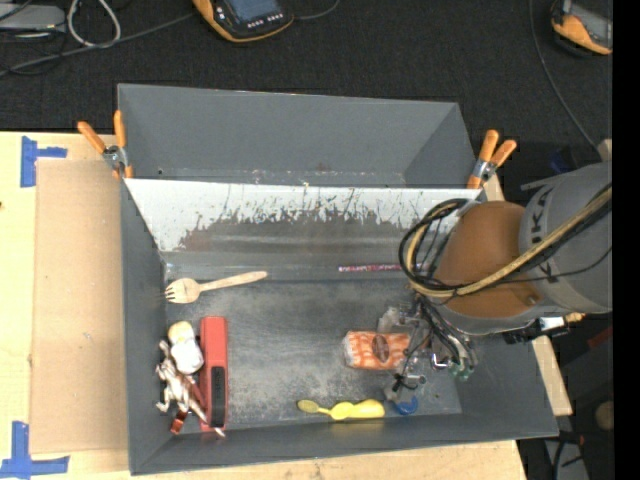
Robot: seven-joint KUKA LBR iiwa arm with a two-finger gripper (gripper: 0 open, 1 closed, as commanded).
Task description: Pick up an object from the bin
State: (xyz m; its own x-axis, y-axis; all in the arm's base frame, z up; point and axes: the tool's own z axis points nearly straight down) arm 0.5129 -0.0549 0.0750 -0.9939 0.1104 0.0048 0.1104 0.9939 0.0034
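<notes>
- Here's the gripper (415, 363), low in the right-hand part of the grey metal bin (300, 148), all dark metal and thin wires. Whether it is open or closed, I cannot tell from this angle.
- Above it sits the arm's rounded orange-brown cover (485, 258), smooth and dull, with looped black and yellow cables (432, 253) beside it.
- Touching the gripper's left side is one orange packet (362, 350), crinkled and glossy with pale markings. It lies flat on the bin floor, right of centre and towards the front.
- Just in front of that lies one yellow plastic spoon (345, 409), smooth and slim, lengthwise near the front wall.
- At the spoon's right end there's one small blue piece (403, 405), too small to say what it is.
- Over on the left is one pale wooden fork (210, 286), flat, tines pointing left.
- Below the fork is one red rectangular block (213, 366), long, with a dark stripe.
- Tucked against the block are one round white-and-yellow lump (182, 344) and one spindly white-and-red figure (176, 388).
- That's seven of the loose things, one of each kind, on a scuffed, scratched floor.
</notes>
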